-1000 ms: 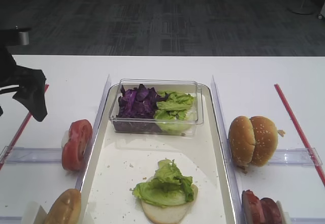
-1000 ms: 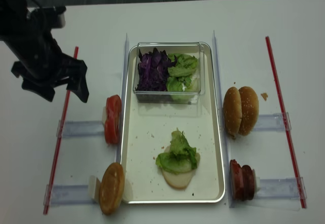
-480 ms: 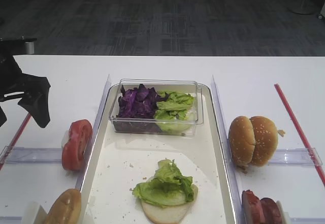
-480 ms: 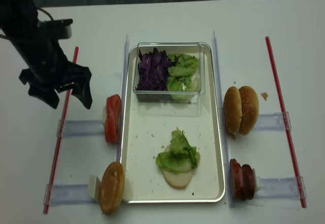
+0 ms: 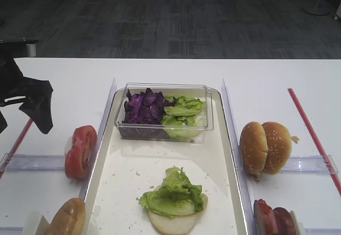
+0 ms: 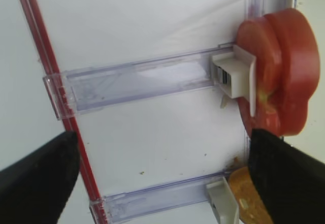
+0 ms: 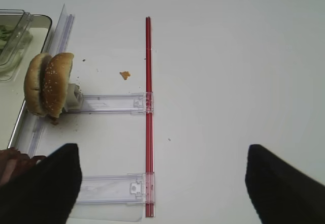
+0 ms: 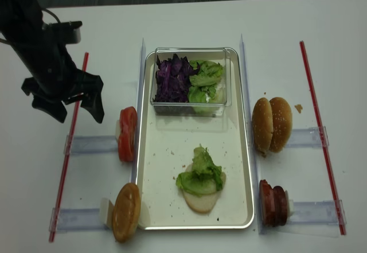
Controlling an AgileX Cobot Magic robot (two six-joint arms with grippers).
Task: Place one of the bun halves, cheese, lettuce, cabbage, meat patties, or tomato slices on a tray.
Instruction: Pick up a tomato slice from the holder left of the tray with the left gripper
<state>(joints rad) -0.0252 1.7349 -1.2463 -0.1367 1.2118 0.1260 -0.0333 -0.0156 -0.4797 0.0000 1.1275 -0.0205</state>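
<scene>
The cream tray [image 8: 150, 155] holds a pale bun half [image 8: 202, 201] topped with lettuce [image 8: 200, 175]. Upright tomato slices [image 8: 127, 133] stand in a holder left of the tray, seen too as tomato slices [image 6: 284, 76]. My left gripper [image 8: 77, 114] hovers open and empty just left of them; its jaws stand wide in the left wrist view [image 6: 162, 183]. Sesame bun halves [image 8: 272, 125] and meat patties [image 8: 274, 202] stand right of the tray. My right gripper [image 7: 165, 193] is open over bare table, right of the patties. No cheese is in view.
A clear box [image 8: 189, 106] at the tray's far end holds purple cabbage [image 8: 172, 80] and more lettuce [image 8: 206, 75]. Another bun half [image 8: 126, 211] stands at the front left. Red strips [image 8: 69, 150] [image 8: 321, 132] and clear plastic holder rails [image 6: 137, 82] lie on the white table.
The left gripper came down toward the tomato slices, then held still. Both grippers stayed open. Food has not moved.
</scene>
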